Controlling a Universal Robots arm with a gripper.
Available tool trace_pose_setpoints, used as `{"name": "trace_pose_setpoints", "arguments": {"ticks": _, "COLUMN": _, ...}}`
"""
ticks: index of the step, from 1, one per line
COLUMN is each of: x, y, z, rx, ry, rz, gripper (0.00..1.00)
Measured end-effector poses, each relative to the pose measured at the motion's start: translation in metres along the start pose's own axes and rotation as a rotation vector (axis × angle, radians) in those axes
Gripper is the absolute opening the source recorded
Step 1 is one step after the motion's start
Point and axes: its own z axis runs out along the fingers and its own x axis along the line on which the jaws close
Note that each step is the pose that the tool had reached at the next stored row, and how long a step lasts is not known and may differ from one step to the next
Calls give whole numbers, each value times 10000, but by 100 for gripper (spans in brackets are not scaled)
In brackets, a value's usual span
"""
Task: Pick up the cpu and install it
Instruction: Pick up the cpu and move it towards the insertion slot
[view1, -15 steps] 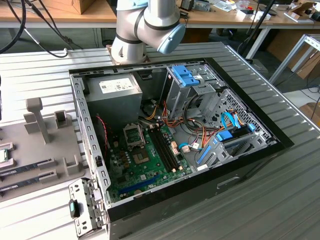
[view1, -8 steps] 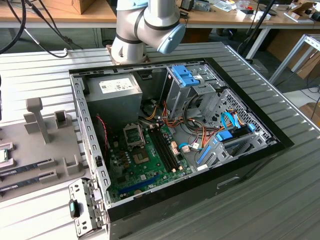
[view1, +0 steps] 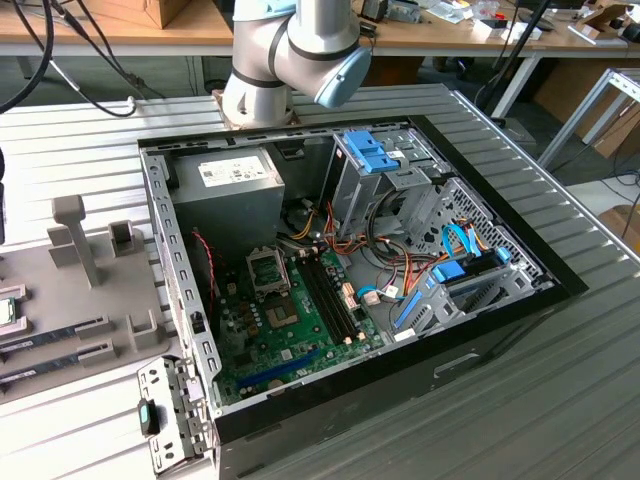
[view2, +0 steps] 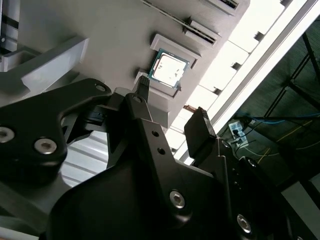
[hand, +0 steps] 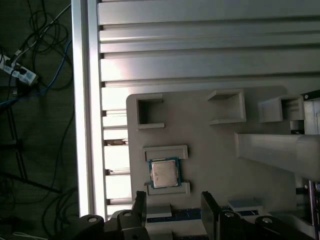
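The cpu is a small silvery square chip with a thin green rim. It lies flat in a shallow holder on the grey fixture plate. My gripper hovers open just above it, its two black fingers apart on either side of the chip's line and touching nothing. The second wrist view gives the same picture: the cpu lies beyond the open gripper. In the exterior view the cpu sits at the far left edge, and the motherboard socket lies in the open computer case.
The fixture plate carries upright grey brackets and long memory strips. A grey power supply box, blue drive brackets and cable bundles crowd the case. The ribbed metal table ends close beside the plate, with floor cables beyond.
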Motion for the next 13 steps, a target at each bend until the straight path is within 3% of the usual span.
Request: {"name": "trace_pose_setpoints", "arguments": {"ticks": 13, "x": -2, "y": -3, "z": 77, "rx": 1, "ry": 1, "rz": 0, "gripper": 56}}
